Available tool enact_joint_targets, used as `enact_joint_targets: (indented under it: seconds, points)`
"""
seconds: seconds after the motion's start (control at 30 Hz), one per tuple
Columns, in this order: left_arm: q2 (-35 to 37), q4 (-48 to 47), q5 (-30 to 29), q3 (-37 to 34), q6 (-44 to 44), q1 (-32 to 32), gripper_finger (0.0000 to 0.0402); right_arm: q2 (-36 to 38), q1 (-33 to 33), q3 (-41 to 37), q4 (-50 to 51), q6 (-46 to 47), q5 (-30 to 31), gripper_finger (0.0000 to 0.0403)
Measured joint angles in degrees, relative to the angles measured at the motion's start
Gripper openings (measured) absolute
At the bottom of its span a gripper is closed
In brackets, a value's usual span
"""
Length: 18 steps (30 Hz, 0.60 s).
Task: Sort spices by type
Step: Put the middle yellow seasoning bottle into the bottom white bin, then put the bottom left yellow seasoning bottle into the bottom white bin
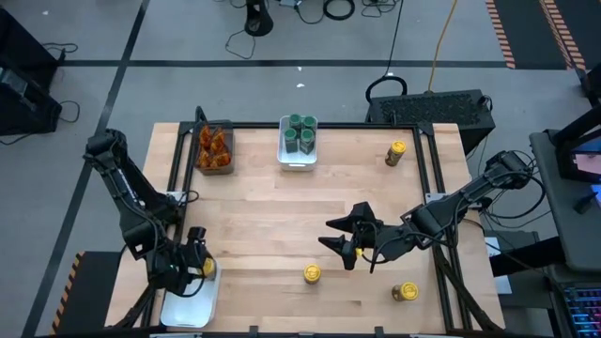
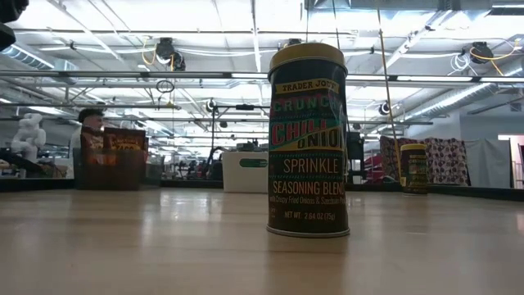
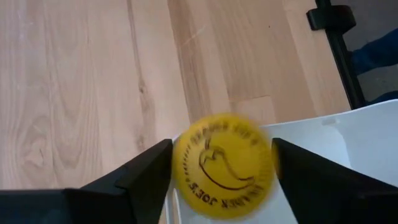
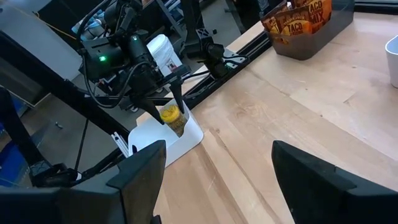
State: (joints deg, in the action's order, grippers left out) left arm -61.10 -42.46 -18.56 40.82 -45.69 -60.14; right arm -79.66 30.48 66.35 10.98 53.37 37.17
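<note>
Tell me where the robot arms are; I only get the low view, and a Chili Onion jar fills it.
Observer: The left end effector is at the table's near left corner, with a yellow-lidded jar at the edge of a white tray.
Operator: And the other arm?
Observer: The right end effector hangs open over mid-table, empty.
Operator: Anything sorted yet?
Observer: Green-lidded jars sit in a second white tray at the far edge.
</note>
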Motion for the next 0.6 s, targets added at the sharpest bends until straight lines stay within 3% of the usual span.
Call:
enact_joint_targets:
  seconds: [0.23, 0.6]
  points:
    - [0.0, 0.0, 2.5, 0.0, -0.5, 0.0, 0.0324, 0.0, 0.0, 0.0, 0.0, -0.5, -0.4, 0.0274]
    - [0.0, -5.8, 4.6, 6.0, -0.5, 0.1, 0.0328, 0.0, 0.0, 0.0, 0.0, -2.0, -1.5, 0.0274]
